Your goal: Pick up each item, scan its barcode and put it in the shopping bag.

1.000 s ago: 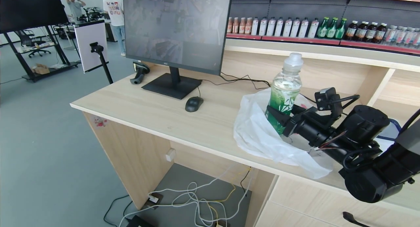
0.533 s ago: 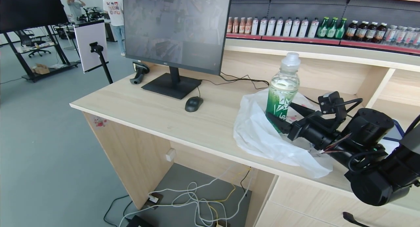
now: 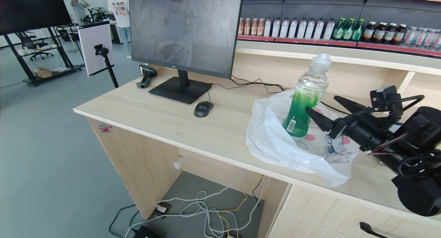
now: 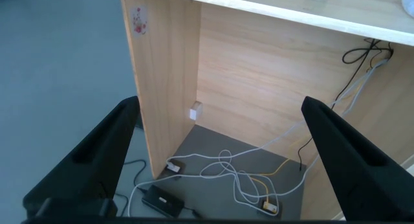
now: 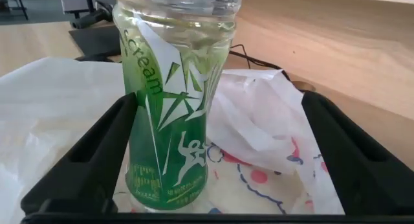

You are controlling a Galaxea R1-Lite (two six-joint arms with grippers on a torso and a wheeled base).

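Observation:
A clear bottle (image 3: 306, 100) with a green label and white cap stands in the mouth of the white shopping bag (image 3: 275, 141) on the wooden counter, its top leaning to the right. My right gripper (image 3: 321, 103) is open just right of the bottle, fingers apart from it. In the right wrist view the bottle (image 5: 171, 101) stands on the printed bag (image 5: 272, 133) close to one finger of the right gripper (image 5: 220, 101). My left gripper (image 4: 221, 104) hangs open and holds nothing, above counter height, facing the open space under the counter.
A handheld barcode scanner (image 3: 146, 76) lies at the counter's back left beside the monitor (image 3: 184, 28). A mouse (image 3: 203, 109) sits in front of the monitor stand. Cables (image 4: 246, 179) lie on the floor under the counter. Shelves of bottles (image 3: 330, 29) line the back wall.
My right gripper has opened, let go of the bottle and drawn back to the right. The bottle now rests in the bag, leaning right, its barcode facing forward.

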